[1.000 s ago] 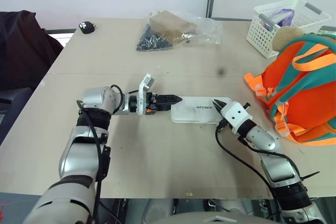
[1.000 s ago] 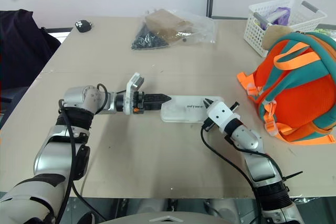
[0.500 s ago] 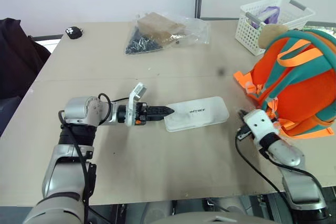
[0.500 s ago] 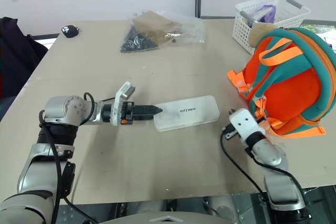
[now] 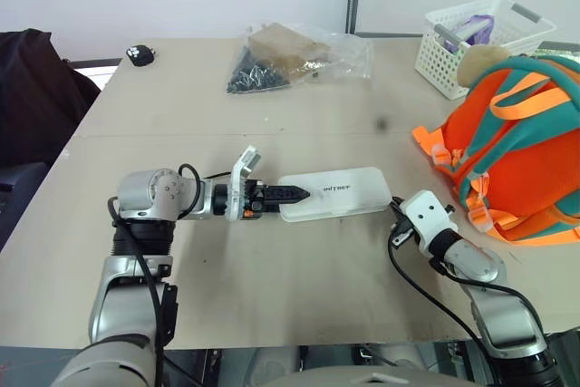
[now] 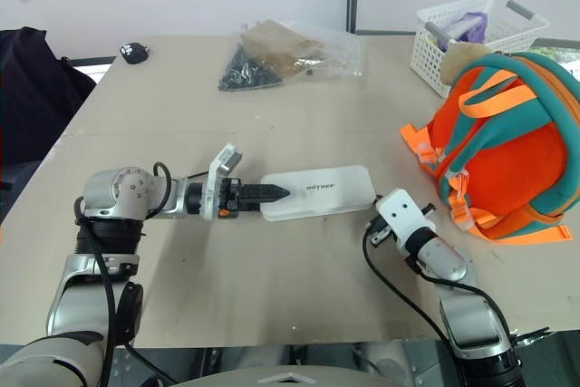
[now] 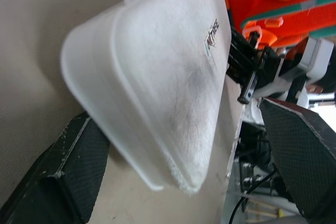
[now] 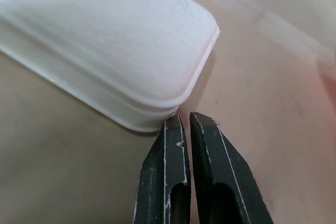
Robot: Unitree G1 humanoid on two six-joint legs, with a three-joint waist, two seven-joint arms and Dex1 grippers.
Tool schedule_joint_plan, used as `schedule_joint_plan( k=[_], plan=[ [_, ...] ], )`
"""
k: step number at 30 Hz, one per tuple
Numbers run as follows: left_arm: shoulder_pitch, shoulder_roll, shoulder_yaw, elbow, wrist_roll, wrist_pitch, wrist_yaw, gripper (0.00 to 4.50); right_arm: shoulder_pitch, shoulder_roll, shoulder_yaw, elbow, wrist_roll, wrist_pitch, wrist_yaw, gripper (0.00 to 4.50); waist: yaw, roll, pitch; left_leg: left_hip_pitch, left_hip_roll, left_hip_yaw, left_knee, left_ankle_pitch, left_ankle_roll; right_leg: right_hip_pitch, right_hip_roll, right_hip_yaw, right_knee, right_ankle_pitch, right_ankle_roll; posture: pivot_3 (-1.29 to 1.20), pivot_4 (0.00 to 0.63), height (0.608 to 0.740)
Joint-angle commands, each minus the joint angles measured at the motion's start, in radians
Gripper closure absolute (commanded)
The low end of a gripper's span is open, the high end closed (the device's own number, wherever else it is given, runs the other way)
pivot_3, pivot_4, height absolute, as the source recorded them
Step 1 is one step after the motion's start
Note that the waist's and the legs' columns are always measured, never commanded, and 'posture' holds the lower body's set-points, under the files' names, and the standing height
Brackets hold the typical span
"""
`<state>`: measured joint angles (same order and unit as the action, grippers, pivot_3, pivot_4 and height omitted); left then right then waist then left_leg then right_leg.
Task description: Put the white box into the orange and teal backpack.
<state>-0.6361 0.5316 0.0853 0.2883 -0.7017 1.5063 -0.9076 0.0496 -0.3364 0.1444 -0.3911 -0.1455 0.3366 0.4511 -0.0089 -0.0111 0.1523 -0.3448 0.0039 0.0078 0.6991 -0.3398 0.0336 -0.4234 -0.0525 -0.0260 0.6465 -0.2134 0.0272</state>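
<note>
You have the white box (image 5: pixel 333 193) lying flat on the tan table (image 5: pixel 272 278), around the middle, between the two arms. Your left gripper (image 5: pixel 292 194) sits at the box's left end with its fingers (image 7: pixel 68 171) spread wide on either side of that end, not clamped. Your right gripper (image 8: pixel 190 124) has its fingers pressed together, holding nothing, tips just beside the box's right corner. The orange and teal backpack (image 5: pixel 512 160) stands to the right of the box, apart from it, with a white lattice basket (image 5: pixel 471 33) behind.
</note>
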Motion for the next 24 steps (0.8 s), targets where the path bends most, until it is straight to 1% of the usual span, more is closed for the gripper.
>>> schedule_joint_plan(
  k=[1,3,4,5,6,7,9,11,12,13,15,17,20,24],
  plan=[
    [0.037,-0.064,-0.022,0.063,0.024,0.062,0.075,0.0,-0.025,-0.002,0.01,-0.034,0.023,-0.036,0.009,4.44,0.002,0.0,-0.001,0.0,0.0,0.0,0.0,0.0,0.0,0.0,0.0,0.0,0.0,0.0,0.0,0.0,0.15,0.725],
    [0.04,-0.099,0.011,0.071,0.022,0.044,0.098,0.0,-0.025,-0.003,0.009,-0.031,0.027,-0.04,0.009,4.44,0.008,0.001,-0.002,0.0,-0.001,-0.001,0.0,0.0,0.0,0.0,-0.001,0.0,0.0,0.0,0.0,0.0,0.15,0.725],
    [0.043,-0.114,0.027,0.074,0.028,0.042,0.117,0.4,-0.025,-0.005,0.008,-0.029,0.027,-0.044,0.008,4.5,0.011,0.001,-0.003,0.0,-0.002,-0.002,0.0,0.0,0.0,0.002,-0.002,-0.001,-0.001,0.0,0.0,0.0,0.15,0.725],
    [0.048,-0.125,0.037,0.07,0.029,0.044,0.129,0.55,-0.024,-0.007,0.007,-0.029,0.029,-0.047,0.007,4.5,0.016,0.001,-0.003,0.0,-0.002,-0.002,0.001,0.0,0.0,0.002,-0.002,-0.002,-0.001,0.0,0.0,0.0,0.15,0.725],
    [0.051,-0.138,0.056,0.068,0.023,0.056,0.14,1.04,-0.022,-0.008,0.005,-0.029,0.03,-0.049,0.006,4.5,0.018,0.001,-0.003,0.0,-0.002,-0.003,0.001,0.0,0.0,0.002,-0.002,-0.002,-0.001,0.0,0.0,0.0,0.15,0.725],
    [0.051,-0.151,0.079,0.067,0.017,0.07,0.152,1.38,-0.019,-0.01,0.003,-0.029,0.031,-0.052,0.006,4.5,0.02,0.001,-0.003,0.0,-0.002,-0.003,0.001,0.0,0.0,0.002,-0.002,-0.002,-0.001,0.0,0.0,0.0,0.15,0.725],
    [0.051,-0.169,0.11,0.061,0.007,0.087,0.171,2.37,-0.012,-0.015,-0.001,-0.028,0.034,-0.06,0.006,4.5,0.022,0.0,-0.002,-0.001,-0.002,-0.004,0.001,0.0,0.0,0.002,-0.002,-0.003,-0.002,0.0,0.0,0.0,0.15,0.725],
    [0.051,-0.183,0.134,0.061,0.004,0.093,0.19,3.1,-0.008,-0.018,-0.004,-0.026,0.037,-0.068,0.003,4.5,0.023,-0.003,-0.003,-0.002,-0.002,-0.006,0.001,0.0,0.0,0.002,-0.002,-0.005,-0.002,0.0,0.0,0.0,0.15,0.725],
    [0.051,-0.188,0.143,0.064,0.004,0.094,0.199,3.27,-0.006,-0.019,-0.005,-0.025,0.038,-0.072,0.001,4.5,0.022,-0.003,-0.003,-0.002,-0.002,-0.007,0.002,0.0,0.0,0.003,-0.002,-0.006,-0.002,0.0,0.0,0.0,0.15,0.725],
    [0.051,-0.193,0.15,0.068,0.006,0.092,0.206,3.32,-0.004,-0.02,-0.007,-0.025,0.038,-0.076,0.0,4.5,0.021,-0.003,-0.003,-0.002,-0.002,-0.007,0.002,0.0,0.0,0.003,-0.002,-0.006,-0.002,0.0,0.0,0.0,0.15,0.725],
    [0.053,-0.2,0.158,0.071,0.007,0.087,0.214,3.32,-0.002,-0.02,-0.015,-0.023,0.04,-0.094,-0.006,4.5,0.022,-0.003,-0.003,-0.001,-0.002,-0.008,0.002,0.0,-0.001,0.004,-0.002,-0.007,-0.002,-0.001,-0.002,0.0,0.15,0.725],
    [0.055,-0.212,0.175,0.066,0.006,0.068,0.223,3.32,0.011,0.009,-0.066,-0.036,0.077,-0.131,-0.037,4.5,0.023,-0.003,-0.003,-0.001,-0.002,-0.009,0.002,0.001,-0.001,0.005,-0.002,-0.007,-0.002,-0.001,-0.002,0.0,0.15,0.725],
    [0.051,-0.227,0.22,0.059,-0.002,0.031,0.238,3.32,0.072,0.033,-0.147,-0.09,0.148,-0.232,-0.05,3.68,0.024,-0.003,-0.003,-0.001,-0.002,-0.01,0.002,0.001,-0.001,0.005,-0.003,-0.008,-0.002,-0.001,-0.002,0.0,0.15,0.725],
    [0.067,-0.224,0.254,-0.001,-0.042,-0.027,0.213,3.32,0.211,0.092,-0.238,-0.186,0.244,-0.355,-0.079,1.77,0.022,-0.003,-0.003,-0.002,-0.002,-0.011,0.002,0.001,-0.002,0.005,-0.004,-0.009,-0.002,0.0,0.0,0.0,0.15,0.725]
  ],
)
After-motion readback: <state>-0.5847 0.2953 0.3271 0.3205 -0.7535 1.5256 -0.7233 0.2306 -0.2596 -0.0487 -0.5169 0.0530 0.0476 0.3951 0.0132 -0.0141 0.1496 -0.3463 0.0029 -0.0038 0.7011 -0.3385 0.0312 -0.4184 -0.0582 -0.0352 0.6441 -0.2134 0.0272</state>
